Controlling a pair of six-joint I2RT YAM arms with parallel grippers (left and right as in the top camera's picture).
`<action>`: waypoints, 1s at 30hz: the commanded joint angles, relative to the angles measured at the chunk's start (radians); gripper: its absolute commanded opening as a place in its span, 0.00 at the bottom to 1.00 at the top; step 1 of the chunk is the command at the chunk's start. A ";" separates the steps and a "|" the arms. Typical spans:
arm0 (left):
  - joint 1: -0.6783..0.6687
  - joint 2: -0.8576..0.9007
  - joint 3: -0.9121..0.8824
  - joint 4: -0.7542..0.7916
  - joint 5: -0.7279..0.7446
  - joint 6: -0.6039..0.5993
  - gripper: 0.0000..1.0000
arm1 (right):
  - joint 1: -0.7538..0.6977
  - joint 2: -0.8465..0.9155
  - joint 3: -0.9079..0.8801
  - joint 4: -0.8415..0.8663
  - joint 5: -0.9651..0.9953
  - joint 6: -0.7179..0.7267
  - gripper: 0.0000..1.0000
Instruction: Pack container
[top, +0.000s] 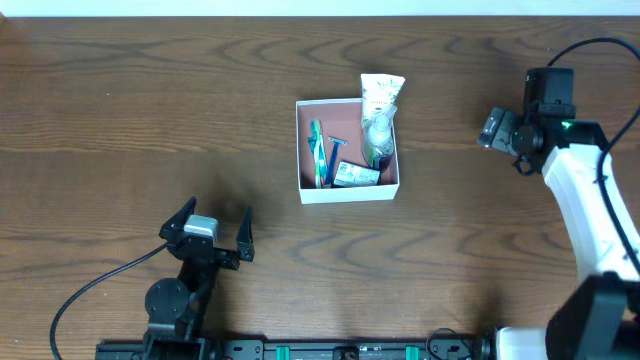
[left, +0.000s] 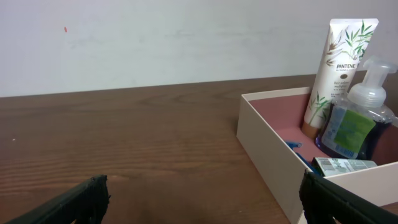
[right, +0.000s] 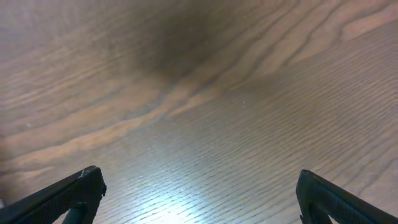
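Observation:
The container (top: 350, 192), a square white-walled box with a reddish-brown floor, stands at the table's middle. It holds a white tube (top: 381, 95), a clear pump bottle (top: 378, 135), a blue-green toothbrush (top: 318, 150), a blue razor (top: 335, 150) and a small green-and-white carton (top: 356, 176). My left gripper (top: 213, 230) is open and empty, near the front edge, left of the container. In the left wrist view (left: 202, 199) the container wall (left: 267, 149), tube (left: 339, 62), bottle (left: 357, 121) and carton (left: 345, 165) show at right. My right gripper (top: 497, 128) is open and empty, right of the container, over bare wood (right: 199, 196).
The dark wooden table (top: 120, 120) ends at a pale far edge (top: 320, 10). A black cable (top: 90, 290) loops at the front left by the left arm's base. The white right arm (top: 590, 210) runs down the right side.

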 joint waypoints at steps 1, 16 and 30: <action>-0.002 -0.007 -0.013 -0.040 0.003 0.010 0.98 | 0.039 -0.143 0.005 -0.001 0.006 0.014 0.99; -0.002 -0.007 -0.013 -0.040 0.003 0.010 0.98 | 0.105 -0.724 -0.359 0.203 -0.009 -0.047 0.99; -0.002 -0.007 -0.013 -0.040 0.003 0.010 0.98 | 0.056 -1.279 -0.977 0.682 -0.240 -0.073 0.99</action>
